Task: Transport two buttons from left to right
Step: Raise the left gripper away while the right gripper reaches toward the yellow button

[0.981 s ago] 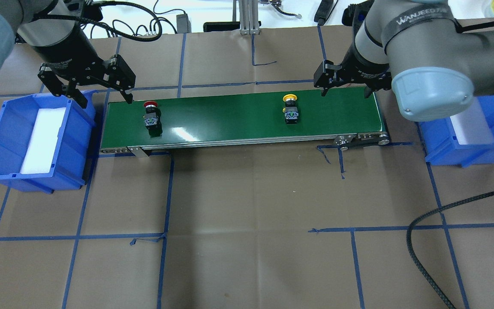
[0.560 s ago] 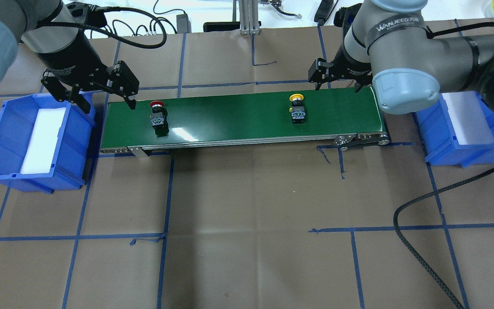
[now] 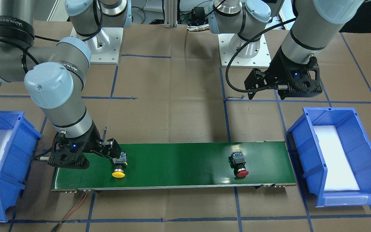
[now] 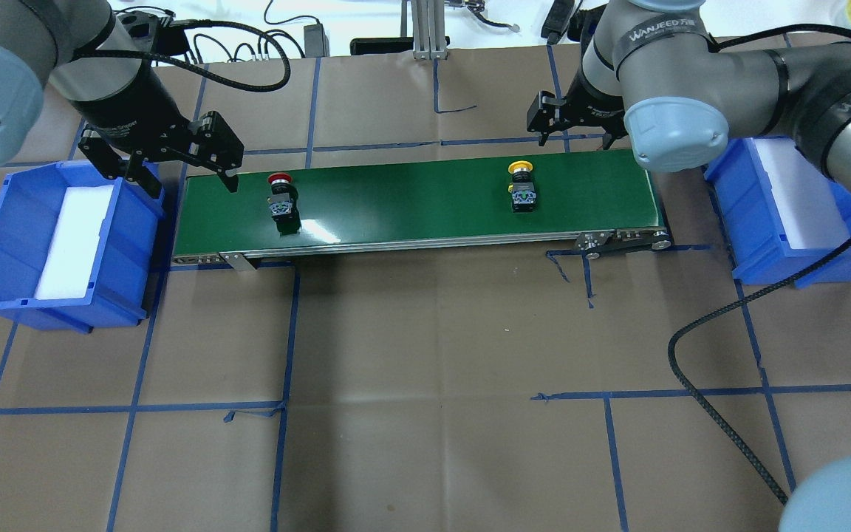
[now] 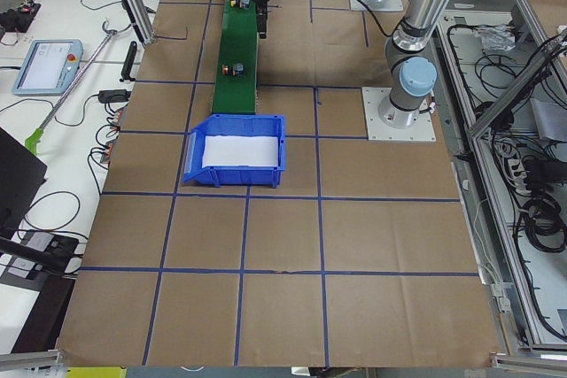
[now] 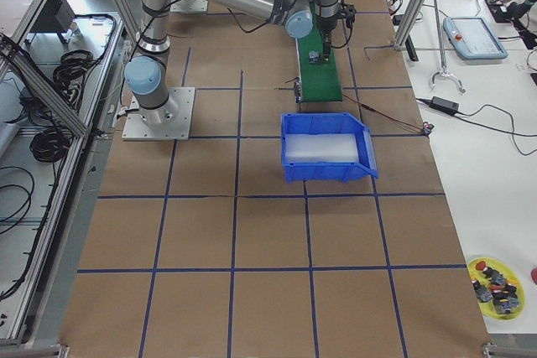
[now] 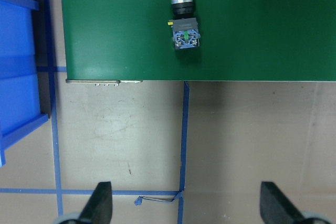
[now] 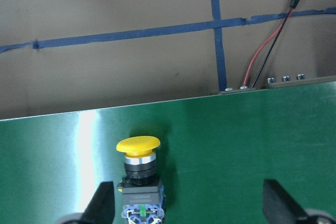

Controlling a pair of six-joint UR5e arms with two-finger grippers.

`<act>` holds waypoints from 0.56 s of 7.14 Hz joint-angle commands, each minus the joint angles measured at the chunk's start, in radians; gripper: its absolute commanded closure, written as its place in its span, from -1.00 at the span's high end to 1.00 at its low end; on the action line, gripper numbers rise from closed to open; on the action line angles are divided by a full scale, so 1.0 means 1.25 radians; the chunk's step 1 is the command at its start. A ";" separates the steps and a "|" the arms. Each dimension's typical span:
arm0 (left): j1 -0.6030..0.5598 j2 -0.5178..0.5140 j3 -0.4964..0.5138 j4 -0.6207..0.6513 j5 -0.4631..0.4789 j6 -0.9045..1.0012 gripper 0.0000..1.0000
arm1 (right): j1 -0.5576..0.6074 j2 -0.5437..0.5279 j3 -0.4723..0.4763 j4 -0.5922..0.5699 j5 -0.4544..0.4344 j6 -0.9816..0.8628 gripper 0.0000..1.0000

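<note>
Red button (image 4: 282, 199), yellow button (image 4: 522, 186) near far edge of green belt (image 4: 411, 199) — left fingers (image 7: 101, 203), right fingers (image 8: 101, 204) wide, empty

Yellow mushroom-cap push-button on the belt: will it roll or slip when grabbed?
Probably rigid: the yellow mushroom-cap push-button looks like hard moulded plastic. Lying sideways on the green conveyor belt, its round cap might rock, but the squarish terminal block likely stops rolling. The smooth barrel may slip, though the wider cap could act as a stop.
</note>
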 commanded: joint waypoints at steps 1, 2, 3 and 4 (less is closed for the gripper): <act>0.000 0.004 -0.002 0.004 0.000 0.000 0.99 | 0.002 0.016 0.012 0.001 0.031 0.002 1.00; 0.000 0.004 -0.002 0.004 0.000 0.000 0.99 | 0.002 0.021 0.018 -0.002 0.031 0.002 1.00; 0.000 0.004 0.000 0.004 0.000 0.000 0.99 | 0.002 0.025 0.033 -0.006 0.026 -0.001 0.99; 0.000 0.004 -0.002 0.004 0.000 0.000 0.99 | 0.001 0.030 0.055 -0.009 0.020 -0.002 0.99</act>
